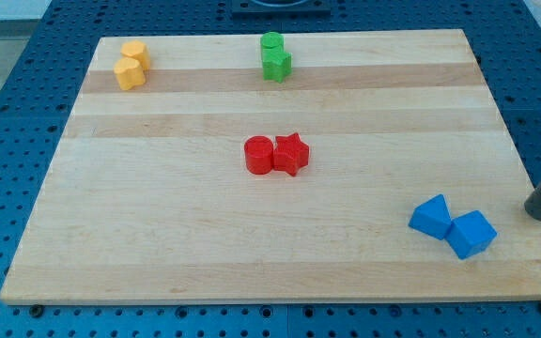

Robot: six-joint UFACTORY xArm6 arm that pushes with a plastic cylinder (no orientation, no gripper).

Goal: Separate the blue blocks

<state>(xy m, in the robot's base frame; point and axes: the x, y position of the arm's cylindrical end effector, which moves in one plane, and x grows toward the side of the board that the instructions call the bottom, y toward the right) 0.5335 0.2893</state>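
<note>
Blue blocks sit touching at the table's (252, 235) lower right corner: a wedge-like blue block (431, 217) on the view's left, a blue cube (471, 234) against its right side. My tip (539, 215), the end effector, is a bare rod grasping nothing; it is moving just inside the table's right edge, near the cube but apart from it. Red cylinder (258, 155) and red star (291, 154) touch at centre. Two orange blocks (131, 66) touch at top left. Two green blocks (274, 57) touch at top centre.
</note>
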